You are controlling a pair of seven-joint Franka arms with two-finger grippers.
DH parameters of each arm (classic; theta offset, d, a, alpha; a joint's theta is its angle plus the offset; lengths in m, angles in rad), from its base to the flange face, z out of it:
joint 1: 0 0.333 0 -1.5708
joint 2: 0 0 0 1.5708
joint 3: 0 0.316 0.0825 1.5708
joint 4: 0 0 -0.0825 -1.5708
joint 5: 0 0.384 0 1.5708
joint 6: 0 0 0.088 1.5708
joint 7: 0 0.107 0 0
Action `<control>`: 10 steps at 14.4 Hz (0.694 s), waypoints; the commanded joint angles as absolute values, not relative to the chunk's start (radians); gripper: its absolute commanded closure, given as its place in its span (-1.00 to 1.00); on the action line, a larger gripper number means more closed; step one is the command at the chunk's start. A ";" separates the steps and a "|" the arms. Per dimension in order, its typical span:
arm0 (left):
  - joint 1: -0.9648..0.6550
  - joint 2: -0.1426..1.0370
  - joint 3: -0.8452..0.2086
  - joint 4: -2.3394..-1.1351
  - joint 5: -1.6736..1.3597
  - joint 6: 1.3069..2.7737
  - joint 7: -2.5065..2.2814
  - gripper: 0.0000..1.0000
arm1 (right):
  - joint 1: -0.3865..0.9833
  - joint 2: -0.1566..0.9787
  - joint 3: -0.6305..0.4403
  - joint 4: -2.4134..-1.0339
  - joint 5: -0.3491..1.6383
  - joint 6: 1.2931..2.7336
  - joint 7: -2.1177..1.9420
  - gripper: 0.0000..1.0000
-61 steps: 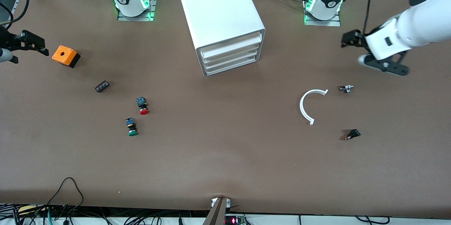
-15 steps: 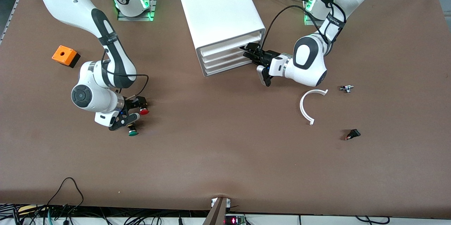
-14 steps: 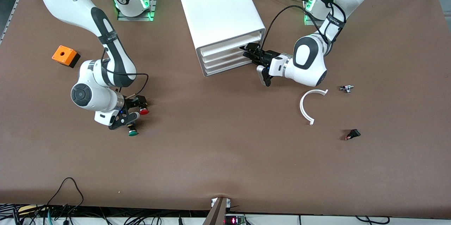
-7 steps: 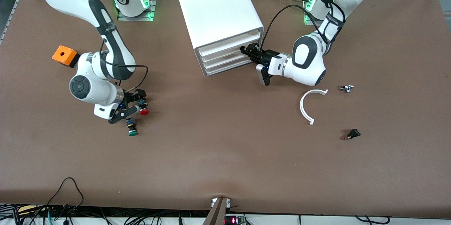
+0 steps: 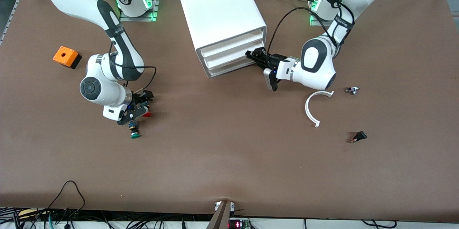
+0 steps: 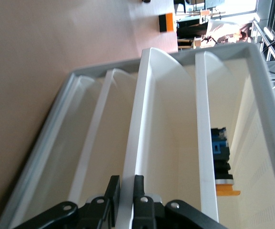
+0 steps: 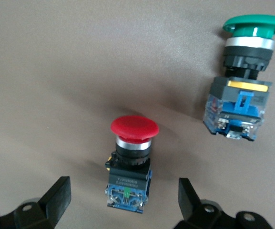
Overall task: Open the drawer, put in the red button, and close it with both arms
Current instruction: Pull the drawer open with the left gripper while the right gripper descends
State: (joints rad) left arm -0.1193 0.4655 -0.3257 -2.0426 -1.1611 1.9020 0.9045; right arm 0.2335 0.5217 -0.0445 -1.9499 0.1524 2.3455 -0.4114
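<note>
The red button lies on its side on the brown table, also in the right wrist view: red cap, black body, blue part. My right gripper is open and low over it, a finger on each side, not touching it. The white drawer cabinet stands at the table's middle, toward the bases. My left gripper is at its front and shut on the thin white front edge of a drawer, its fingers pinching the edge.
A green-capped button lies just nearer the camera than the red one, also in the right wrist view. An orange box sits toward the right arm's end. A white curved piece and two small parts lie toward the left arm's end.
My right gripper has come in and down from the table's edge and sits over the red button. The cabinet has shifted slightly toward the right arm's end with my left gripper on the drawer edge.
</note>
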 commanded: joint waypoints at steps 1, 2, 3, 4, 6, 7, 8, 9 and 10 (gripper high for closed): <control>-0.098 0.515 -0.327 -1.959 -1.157 1.876 0.885 1.00 | 0.236 0.508 -0.048 -1.986 0.153 2.402 -0.431 -1.00; -0.098 0.523 -0.325 -1.956 -1.157 1.878 0.887 1.00 | 0.236 0.503 -0.048 -2.000 0.153 2.422 -0.431 -1.00; -0.097 0.534 -0.322 -1.941 -1.157 1.878 0.887 1.00 | 0.236 0.500 -0.048 -2.015 0.153 2.440 -0.430 -1.00; -0.094 0.544 -0.322 -1.936 -1.157 1.878 0.887 1.00 | 0.236 0.497 -0.048 -2.023 0.153 2.454 -0.430 -1.00; -0.091 0.554 -0.304 -1.914 -1.155 1.878 0.887 1.00 | 0.236 0.491 -0.048 -2.036 0.153 2.468 -0.431 -1.00; -0.091 0.564 -0.301 -1.902 -1.155 1.878 0.885 1.00 | 0.236 0.488 -0.048 -2.042 0.153 2.468 -0.431 -1.00; -0.089 0.583 -0.301 -1.884 -1.146 1.878 0.887 1.00 | 0.236 0.483 -0.048 -2.048 0.152 2.468 -0.431 -1.00; -0.084 0.589 -0.298 -1.870 -1.122 1.878 0.885 1.00 | 0.236 0.482 -0.048 -2.052 0.152 2.468 -0.431 -1.00; -0.078 0.592 -0.296 -1.853 -1.105 1.878 0.885 1.00 | 0.236 0.480 -0.048 -2.057 0.152 2.470 -0.431 -0.99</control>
State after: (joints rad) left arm -0.0923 0.5550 -0.2971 -1.9271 -1.1314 1.8911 0.9059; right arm 0.2335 0.5125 -0.0448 -2.0160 0.1523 2.4520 -0.4126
